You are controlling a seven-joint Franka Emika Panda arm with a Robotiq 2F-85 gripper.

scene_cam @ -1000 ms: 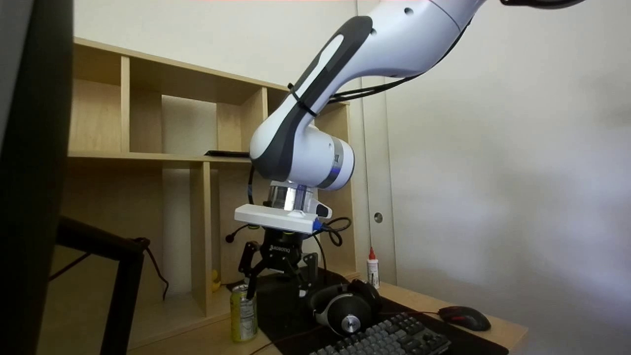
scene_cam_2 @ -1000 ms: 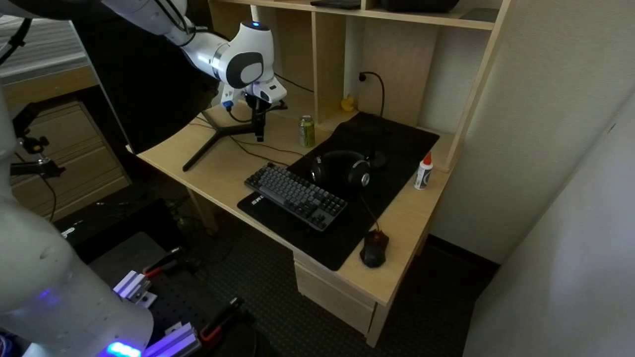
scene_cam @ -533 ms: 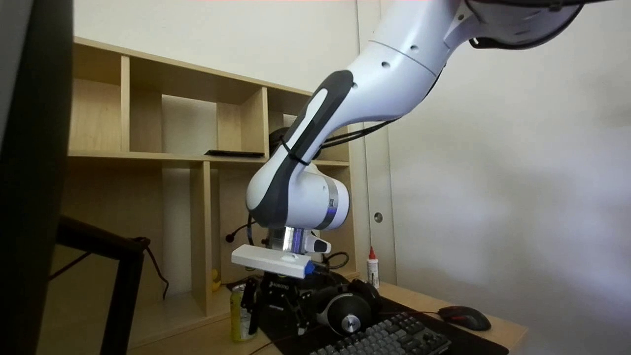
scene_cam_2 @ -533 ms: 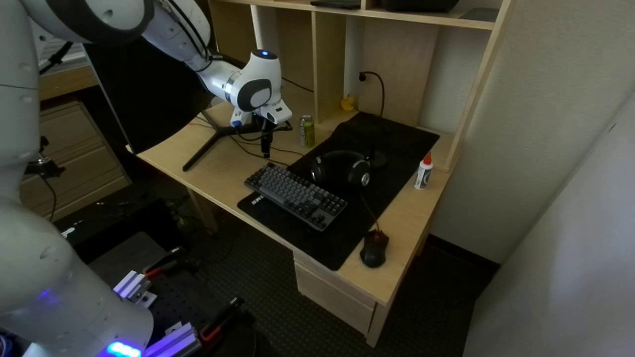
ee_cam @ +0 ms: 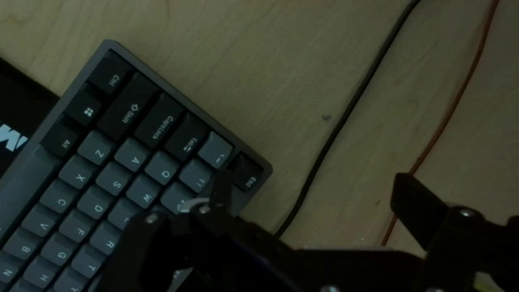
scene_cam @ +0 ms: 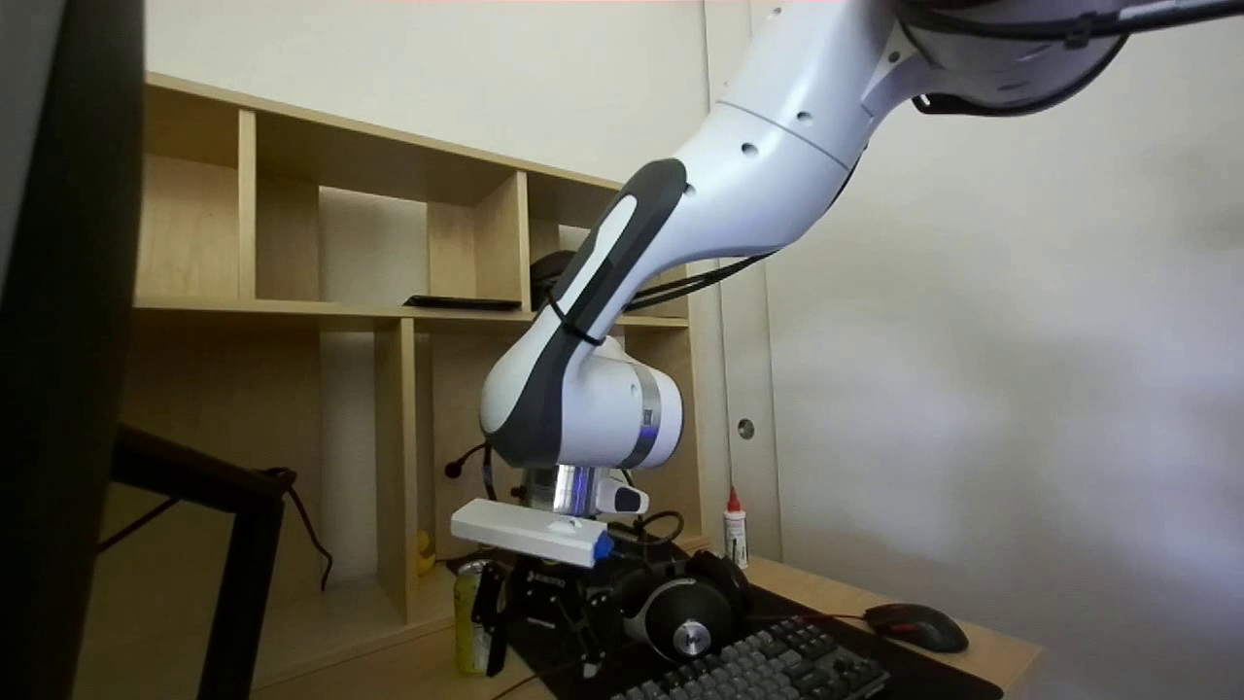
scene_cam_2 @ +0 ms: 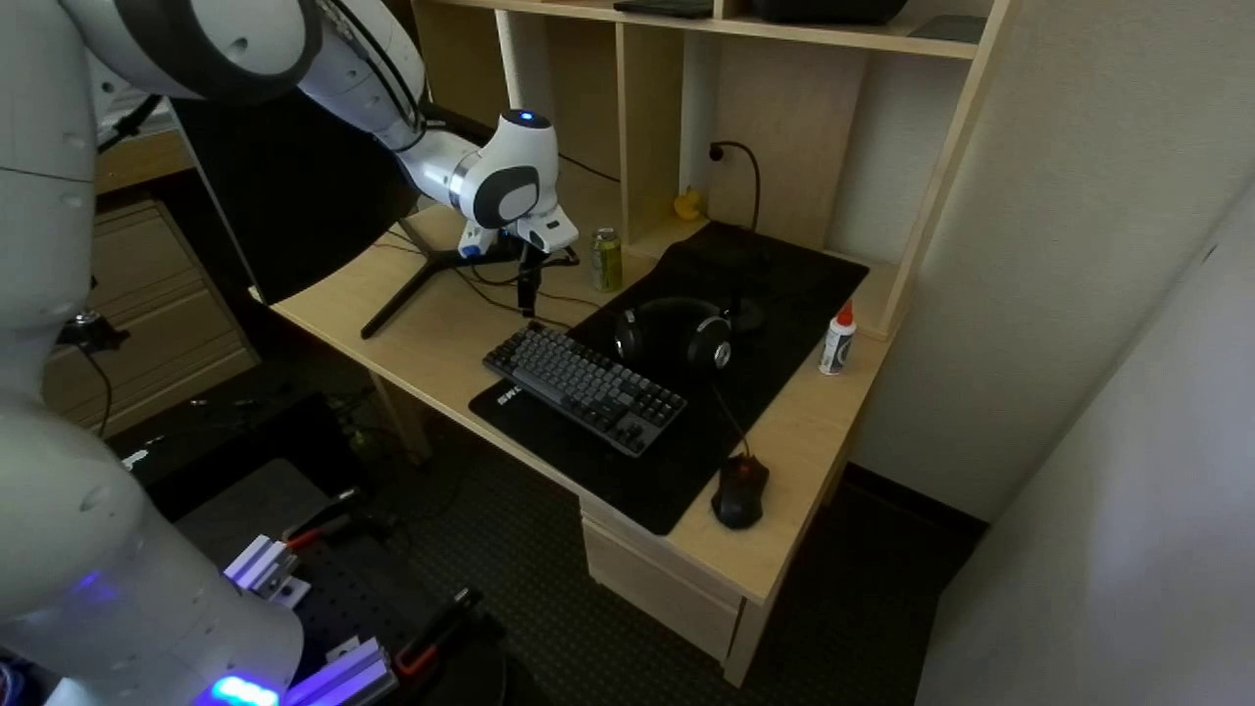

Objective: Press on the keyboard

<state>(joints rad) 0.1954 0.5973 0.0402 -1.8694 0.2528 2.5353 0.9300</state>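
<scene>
The keyboard (scene_cam_2: pixel 586 387) is flat and black with grey and dark keys, lying partly on the black mat. It also shows in an exterior view (scene_cam: pixel 777 666), cut by the lower edge, and in the wrist view (ee_cam: pixel 117 162). My gripper (scene_cam: pixel 542 665) points down, low over the desk at the keyboard's far corner. In the wrist view the gripper (ee_cam: pixel 314 186) is open, with nothing between the fingers. One finger (ee_cam: pixel 221 188) overlaps the keyboard's corner beside the ESC key. The other finger is over bare wood. I cannot tell whether a fingertip touches the keyboard.
A yellow-green can (scene_cam_2: pixel 607 260) stands close to the gripper. Black headphones (scene_cam_2: pixel 677 333) lie on the mat behind the keyboard. A mouse (scene_cam_2: pixel 740 492) and a white glue bottle (scene_cam_2: pixel 836 343) are to the right. Cables (ee_cam: pixel 332 138) and a monitor stand (scene_cam_2: pixel 412 284) are near the arm.
The arm has moved down, bringing the gripper from above the desk to low beside the keyboard's corner. The lowering is smaller over the last half second. The fingers stay open; the keyboard has not moved.
</scene>
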